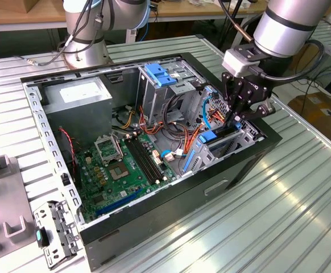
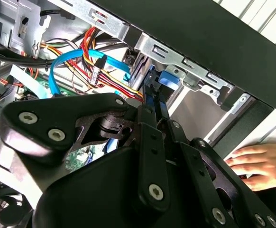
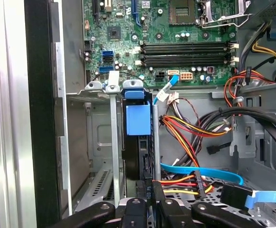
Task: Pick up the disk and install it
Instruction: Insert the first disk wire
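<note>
Your gripper pinches the disk's edge, fingers pressed onto it. The disk stands on edge in the metal drive bay at the computer case's corner. A person's hand rests outside the case.

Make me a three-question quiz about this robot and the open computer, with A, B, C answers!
1. Where is the robot's black tool?
A. over the green circuit board
B. at the metal drive bay by the case's front wall
C. on the table

2. What colour are the plastic rails on the black disk?
A. blue
B. red
C. yellow

3. How does the disk stand?
A. flat on the table
B. on edge in the bay
C. on the power supply

Answers: 1 B, the tool reaches into the bay; 2 A, the first wrist view shows blue; 3 B, it sits upright between the bay walls.
</note>
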Motion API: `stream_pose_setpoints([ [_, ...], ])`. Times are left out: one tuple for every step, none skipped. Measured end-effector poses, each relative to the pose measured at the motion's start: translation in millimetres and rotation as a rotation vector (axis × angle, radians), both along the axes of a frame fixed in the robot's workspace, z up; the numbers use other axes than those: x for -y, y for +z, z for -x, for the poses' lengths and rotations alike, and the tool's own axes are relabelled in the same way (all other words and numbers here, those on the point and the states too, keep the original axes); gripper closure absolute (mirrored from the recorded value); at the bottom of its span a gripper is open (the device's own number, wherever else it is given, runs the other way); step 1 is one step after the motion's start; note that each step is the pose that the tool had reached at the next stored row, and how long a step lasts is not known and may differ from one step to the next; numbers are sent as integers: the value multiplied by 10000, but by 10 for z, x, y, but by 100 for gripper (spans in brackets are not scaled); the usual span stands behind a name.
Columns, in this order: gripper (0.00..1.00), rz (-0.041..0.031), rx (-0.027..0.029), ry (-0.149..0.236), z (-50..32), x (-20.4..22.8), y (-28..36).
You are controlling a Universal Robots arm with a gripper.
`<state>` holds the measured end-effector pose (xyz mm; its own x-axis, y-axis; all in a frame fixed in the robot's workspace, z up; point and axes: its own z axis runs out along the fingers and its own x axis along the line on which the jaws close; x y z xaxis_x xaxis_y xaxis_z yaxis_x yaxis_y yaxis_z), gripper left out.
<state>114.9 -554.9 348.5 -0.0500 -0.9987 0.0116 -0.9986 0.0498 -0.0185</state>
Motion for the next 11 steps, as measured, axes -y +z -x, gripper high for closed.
stream_pose_setpoints([
  [83, -6, 0, 0, 0, 0, 2],
  [83, -7, 0, 0, 0, 0, 2],
  [83, -6, 0, 0, 0, 0, 3],
  [83, -3, 0, 0, 0, 0, 5],
  [83, -4, 0, 0, 0, 0, 5],
  [83, -4, 0, 0, 0, 0, 9],
  [83, -4, 0, 0, 0, 0, 14],
  [83, -4, 0, 0, 0, 0, 14],
  [83, -4, 0, 0, 0, 0, 14],
  [83, -4, 0, 0, 0, 0, 15],
  [83, -3, 0, 0, 0, 0, 15],
])
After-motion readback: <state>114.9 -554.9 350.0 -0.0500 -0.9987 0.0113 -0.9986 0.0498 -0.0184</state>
